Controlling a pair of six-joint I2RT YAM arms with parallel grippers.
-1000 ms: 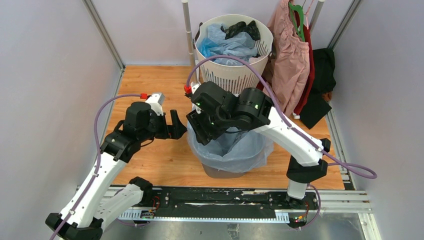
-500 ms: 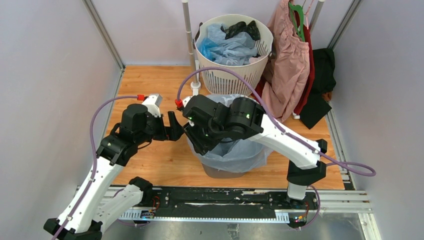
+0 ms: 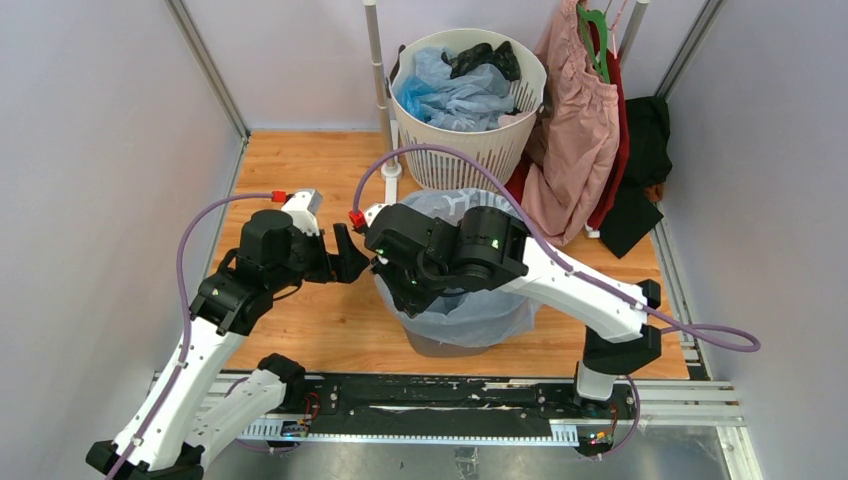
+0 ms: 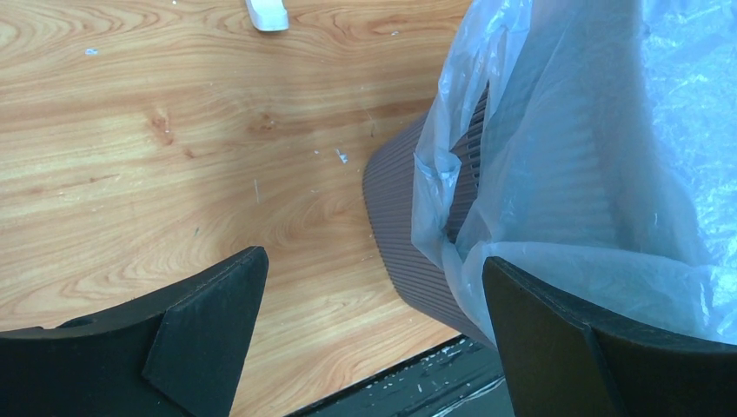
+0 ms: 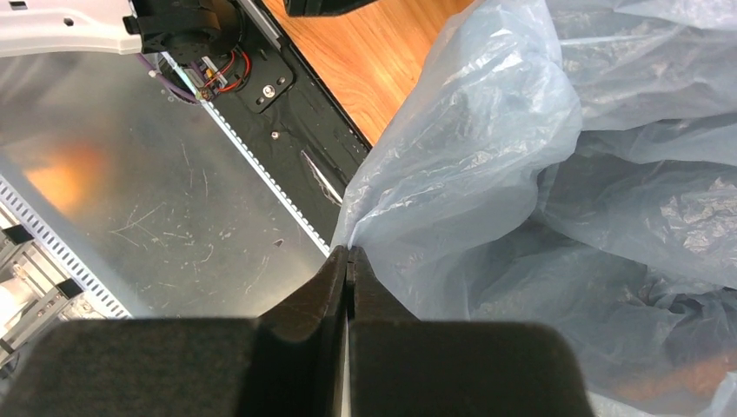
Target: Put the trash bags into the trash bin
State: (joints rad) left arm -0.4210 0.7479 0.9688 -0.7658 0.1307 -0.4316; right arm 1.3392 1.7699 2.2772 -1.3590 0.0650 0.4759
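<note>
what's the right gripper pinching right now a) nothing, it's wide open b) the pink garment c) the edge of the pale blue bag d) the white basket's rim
c: in the right wrist view the right gripper is shut, with the edge of the pale blue bag drawn to a point between its fingertips.

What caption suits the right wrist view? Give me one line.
Right gripper shut on the edge of the blue bag, metal plate beyond.

White basket [image 3: 470, 160], pink garment [image 3: 572, 130] — hanging
</note>
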